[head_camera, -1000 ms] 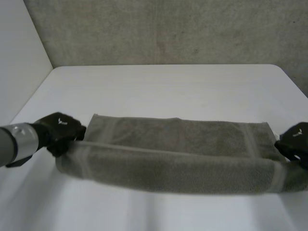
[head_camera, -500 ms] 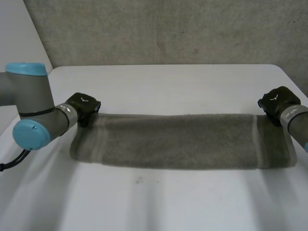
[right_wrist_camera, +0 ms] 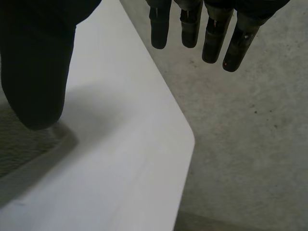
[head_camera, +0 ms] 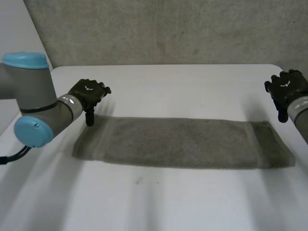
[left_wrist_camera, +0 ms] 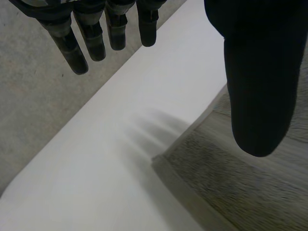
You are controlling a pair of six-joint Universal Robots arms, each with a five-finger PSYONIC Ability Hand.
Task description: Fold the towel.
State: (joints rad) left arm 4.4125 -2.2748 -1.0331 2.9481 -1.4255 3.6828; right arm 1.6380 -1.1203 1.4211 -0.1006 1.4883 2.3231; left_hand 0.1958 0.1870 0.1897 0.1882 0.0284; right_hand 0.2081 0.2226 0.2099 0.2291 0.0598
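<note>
Head view: towel [head_camera: 183, 143] lies flat as a long narrow band, its long axis running left to right across the white table [head_camera: 183, 82].

Each short end has its own hand just off the far corner. The left hand [head_camera: 88, 94] hangs above the far-left corner, and the right hand [head_camera: 286, 89] is just beyond the far-right corner. In the wrist views both hands have straight, spread fingers [left_wrist_camera: 96, 41] and hold nothing. Neither end is favoured, since each hand is about equally near its own corner. The next fold likely carries one short end along that axis onto the other.
</note>
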